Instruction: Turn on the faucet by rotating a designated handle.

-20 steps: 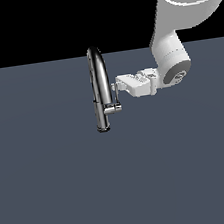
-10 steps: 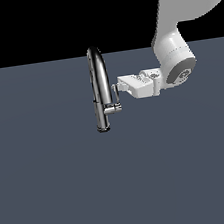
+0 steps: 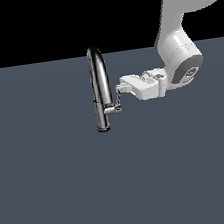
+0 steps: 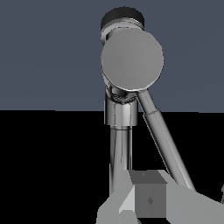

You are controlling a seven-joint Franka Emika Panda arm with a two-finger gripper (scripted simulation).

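The faucet is a tall chrome tube with an arched top, standing on the grey floor. Its handle, a thin chrome lever, rises from a short stub low on the side at the exterior view's right. My gripper reaches in level from that side, fingertips at the lever's upper end. In the wrist view the faucet tube, the stub's round end and the lever show. The lever runs down behind a grey fingertip. I cannot see whether the jaws are apart or together.
The flat grey floor spreads all around the faucet, with black background behind. My white arm comes down from the upper part of the exterior view's right.
My arm's upper links have shifted up and toward the exterior view's right. The gripper stays at the lever's tip, and the lever, upright before, now leans at a slant.
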